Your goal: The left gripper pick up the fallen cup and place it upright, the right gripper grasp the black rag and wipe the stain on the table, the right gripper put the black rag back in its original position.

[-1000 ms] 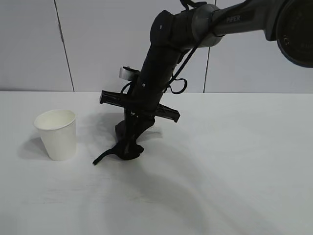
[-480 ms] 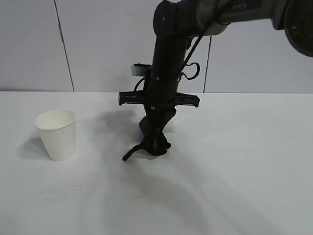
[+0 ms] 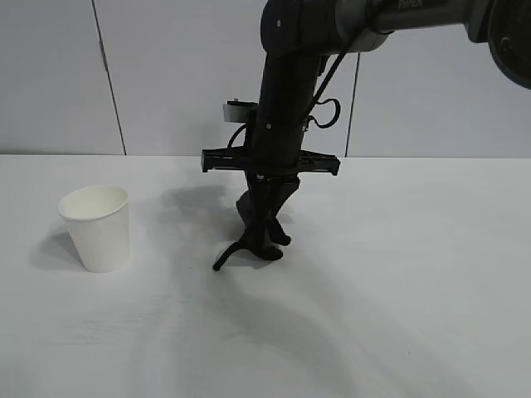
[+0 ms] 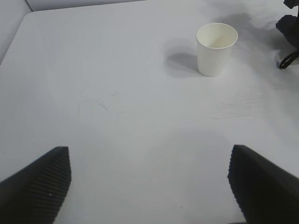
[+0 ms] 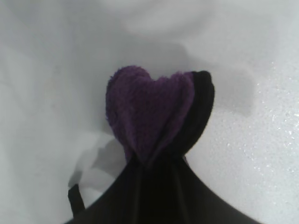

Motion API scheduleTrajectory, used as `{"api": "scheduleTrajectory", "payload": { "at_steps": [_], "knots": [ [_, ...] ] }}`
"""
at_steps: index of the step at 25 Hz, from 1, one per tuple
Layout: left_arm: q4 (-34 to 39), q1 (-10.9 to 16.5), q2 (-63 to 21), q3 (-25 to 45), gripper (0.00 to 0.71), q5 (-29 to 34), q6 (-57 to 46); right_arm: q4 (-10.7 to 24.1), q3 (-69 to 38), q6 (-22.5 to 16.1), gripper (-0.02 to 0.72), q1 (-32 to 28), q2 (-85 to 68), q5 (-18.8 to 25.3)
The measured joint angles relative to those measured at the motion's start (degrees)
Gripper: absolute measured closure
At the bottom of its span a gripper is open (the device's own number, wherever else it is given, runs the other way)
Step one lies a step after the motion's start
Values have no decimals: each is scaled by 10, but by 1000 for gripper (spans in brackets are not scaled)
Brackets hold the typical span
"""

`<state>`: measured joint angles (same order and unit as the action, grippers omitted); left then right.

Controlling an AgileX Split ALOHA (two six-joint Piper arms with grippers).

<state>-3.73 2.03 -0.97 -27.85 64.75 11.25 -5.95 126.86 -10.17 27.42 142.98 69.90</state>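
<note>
The white paper cup (image 3: 96,226) stands upright on the white table (image 3: 398,274) at the left; it also shows in the left wrist view (image 4: 215,48). My right gripper (image 3: 264,236) points straight down at the table's middle, shut on the black rag (image 3: 259,248), which touches the table with its loop tail trailing left. In the right wrist view the rag's purple patch (image 5: 148,109) bulges out past the closed fingers. My left gripper (image 4: 149,186) is open and empty, held above bare table well away from the cup. No stain shows.
Grey wall panels stand behind the table. The right arm's black links reach in from the upper right. The table's far corner shows in the left wrist view (image 4: 28,14).
My right gripper has moved right with the rag, away from the cup, and swung from tilted to vertical. Over the last half second it barely shifted. The cup stayed put.
</note>
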Motion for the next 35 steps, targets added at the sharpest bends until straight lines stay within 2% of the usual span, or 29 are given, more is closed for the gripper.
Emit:
{"api": "scheduleTrajectory", "payload": {
  "at_steps": [1, 5, 7, 15, 19, 24, 32, 35],
  "knots": [
    [0, 0, 0, 0, 50, 0, 0, 0, 0, 0, 546, 0, 0, 0],
    [0, 0, 0, 0, 50, 0, 0, -2, 0, -1, 226, 0, 0, 0],
    [0, 0, 0, 0, 50, 0, 0, -3, 0, -3, 162, 0, 0, 0],
    [0, 0, 0, 0, 50, 0, 0, -1, 0, -4, 144, 0, -23, 1],
    [0, 0, 0, 0, 50, 0, 0, 33, 2, -4, 144, 0, -58, 3],
    [0, 0, 0, 0, 50, 0, 0, 59, 2, -5, 144, 0, -115, 8],
    [0, 0, 0, 0, 50, 0, 0, 151, 2, -17, 144, 0, -225, 13],
    [0, 0, 0, 0, 50, 0, 0, 166, 2, -19, 144, 0, -266, 15]
  ]
}}
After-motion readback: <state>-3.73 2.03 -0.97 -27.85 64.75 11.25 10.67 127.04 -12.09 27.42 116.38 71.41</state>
